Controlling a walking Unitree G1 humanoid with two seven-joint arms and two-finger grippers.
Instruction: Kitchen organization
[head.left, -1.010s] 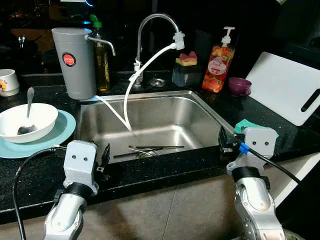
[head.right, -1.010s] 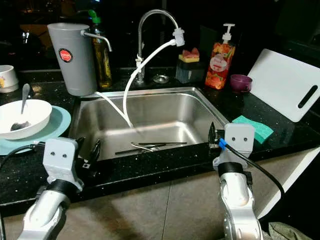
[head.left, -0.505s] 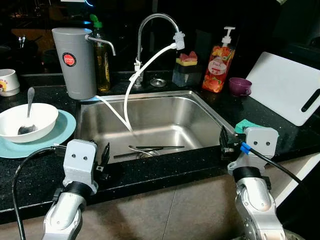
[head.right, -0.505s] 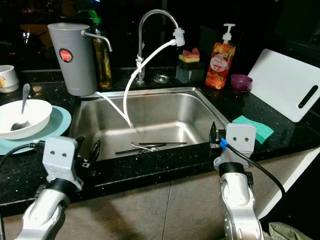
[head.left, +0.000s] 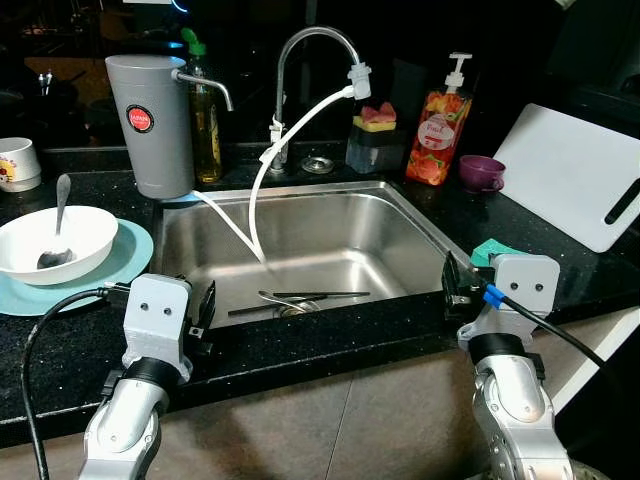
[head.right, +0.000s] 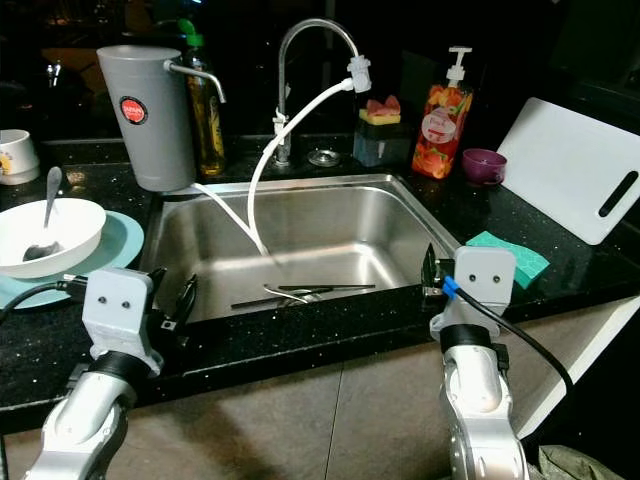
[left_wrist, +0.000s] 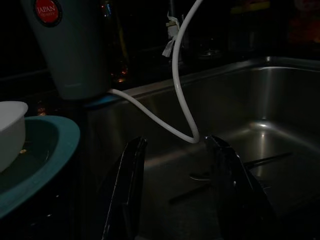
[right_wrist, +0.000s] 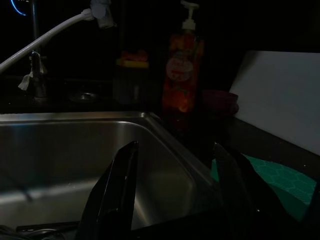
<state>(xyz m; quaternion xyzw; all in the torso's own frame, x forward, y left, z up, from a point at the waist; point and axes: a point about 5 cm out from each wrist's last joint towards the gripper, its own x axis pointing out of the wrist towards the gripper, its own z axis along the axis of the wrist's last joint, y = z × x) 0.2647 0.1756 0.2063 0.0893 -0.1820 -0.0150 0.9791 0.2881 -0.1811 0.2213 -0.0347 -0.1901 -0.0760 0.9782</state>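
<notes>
— Where are our claws?
— We hold the left claw (left_wrist: 172, 190) and the right claw (right_wrist: 175, 192) over the front edge of the black bench (head.left: 300, 345), both with fingers spread and empty.
— And the things to tidy?
— We see cutlery (head.left: 300, 297) on the floor of the sink (head.left: 400, 215), a bowl (head.left: 75, 235) with a spoon (head.left: 55, 215) on the teal plate (head.left: 125, 262) to our left, and a green cloth (head.right: 520, 258) to our right.

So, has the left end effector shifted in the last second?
Yes, slightly. The left end effector has drifted to the robot's left along the stainless steel sink's front rim, fingers open.
</notes>
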